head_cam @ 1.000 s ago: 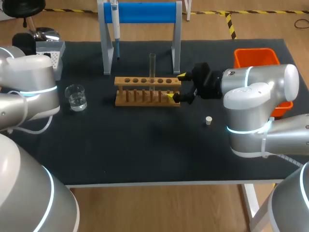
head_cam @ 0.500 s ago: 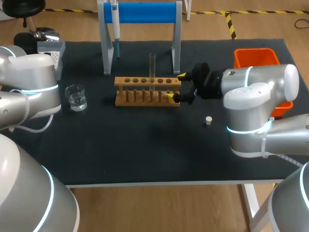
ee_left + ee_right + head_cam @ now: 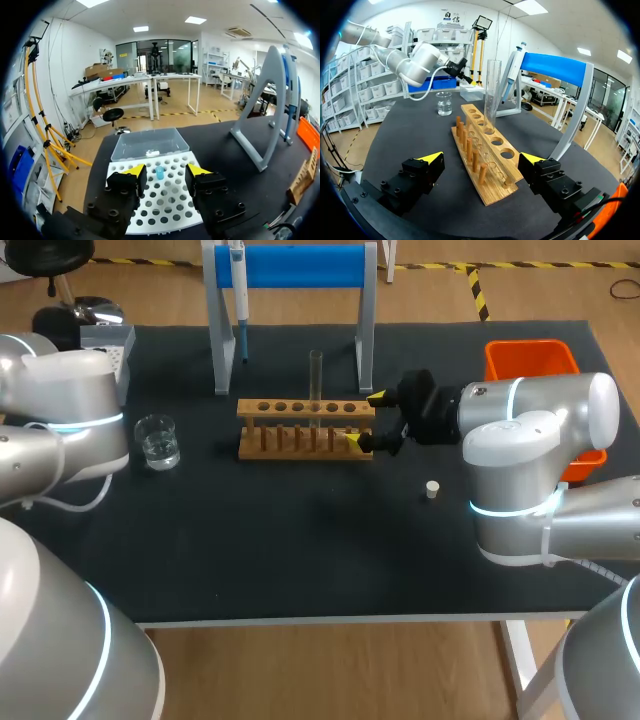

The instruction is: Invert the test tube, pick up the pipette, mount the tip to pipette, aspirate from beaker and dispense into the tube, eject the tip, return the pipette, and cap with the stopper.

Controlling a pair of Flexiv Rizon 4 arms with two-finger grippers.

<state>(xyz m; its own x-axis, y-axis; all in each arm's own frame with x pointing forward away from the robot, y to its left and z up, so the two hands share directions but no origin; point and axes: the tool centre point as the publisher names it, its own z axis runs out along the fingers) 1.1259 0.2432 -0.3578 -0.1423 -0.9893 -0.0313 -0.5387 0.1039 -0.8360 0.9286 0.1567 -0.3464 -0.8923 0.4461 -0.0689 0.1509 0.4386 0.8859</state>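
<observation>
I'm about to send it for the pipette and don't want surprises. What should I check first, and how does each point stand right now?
1. Test tube upright in the rack: ok.
2. Test tube's open end up: cannot tell.
3. Pipette hanging on the stand, nothing in the way: ok.
4. Left hand open and holding nothing, above the tip box: ok.
5. Blue tip in the tip box: ok.
6. Right hand open, straddling the rack's end without touching it: ok.
</observation>
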